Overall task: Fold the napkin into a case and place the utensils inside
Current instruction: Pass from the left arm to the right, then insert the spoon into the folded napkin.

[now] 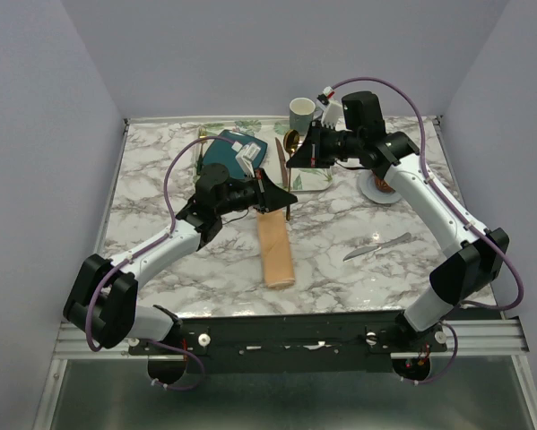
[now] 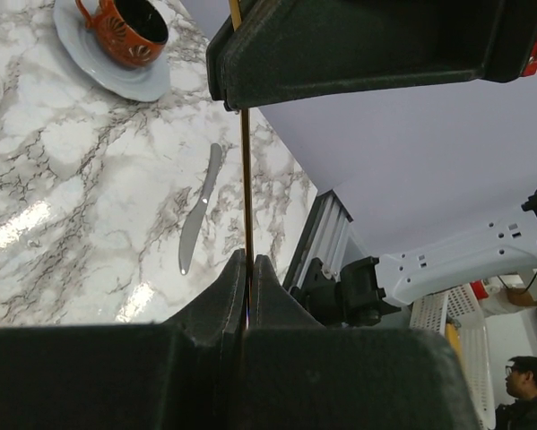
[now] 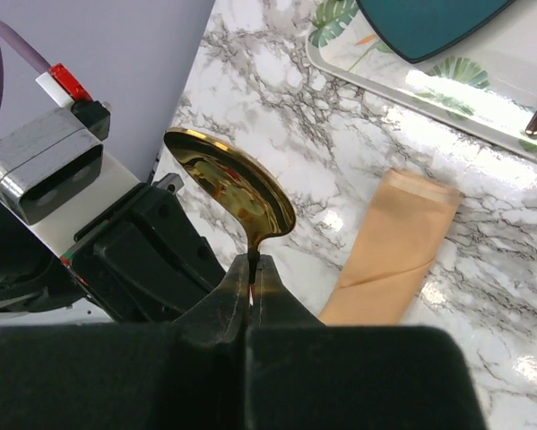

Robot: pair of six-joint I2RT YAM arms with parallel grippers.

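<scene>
The napkin [image 1: 275, 251] lies folded into a narrow peach-tan strip on the marble table; it also shows in the right wrist view [image 3: 398, 242]. The gold spoon [image 3: 232, 188] is held above the table by both grippers. My right gripper [image 3: 253, 266] is shut on its neck just below the bowl, near the tray in the top view [image 1: 297, 159]. My left gripper [image 2: 248, 269] is shut on its thin handle [image 2: 246, 170], above the napkin's far end [image 1: 281, 195]. The silver knife [image 1: 380, 246] lies loose on the table to the right and shows in the left wrist view [image 2: 199, 210].
A leaf-patterned tray [image 1: 308, 184] at the back holds a teal plate [image 1: 219, 152] and a brown-handled knife [image 1: 281, 154]. A white mug [image 1: 302, 112] stands on the tray. An orange cup on a saucer [image 2: 125, 36] sits at the right, under my right arm.
</scene>
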